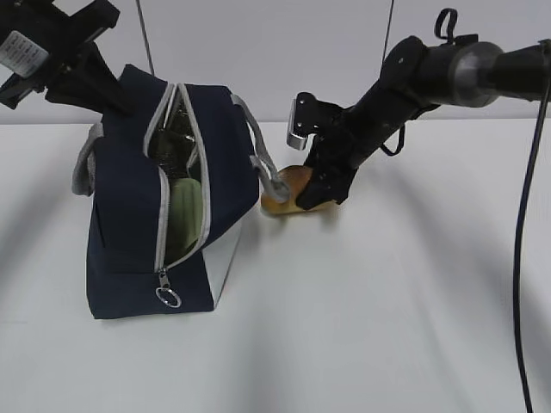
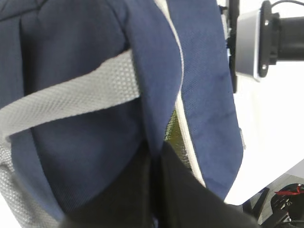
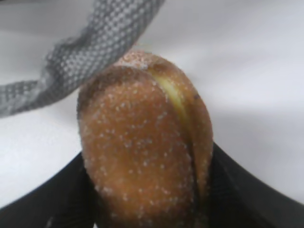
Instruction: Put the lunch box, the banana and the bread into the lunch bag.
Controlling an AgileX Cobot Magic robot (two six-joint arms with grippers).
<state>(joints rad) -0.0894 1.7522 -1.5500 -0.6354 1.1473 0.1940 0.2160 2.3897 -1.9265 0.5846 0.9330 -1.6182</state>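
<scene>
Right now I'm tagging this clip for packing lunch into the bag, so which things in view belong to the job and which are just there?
Part of the job:
- lunch bag, unzipped, left gripper pinching its fabric
- lunch box, green lid visible inside the bag
- bread, on the table between the right gripper fingers
- banana: not visible

Just there:
- table
- black cable at the right

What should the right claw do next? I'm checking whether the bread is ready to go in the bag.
Probably lift the bread. The right claw grips the roll on the table, beside the lunch bag, whose opening the left claw holds apart by pinching the fabric.
</scene>
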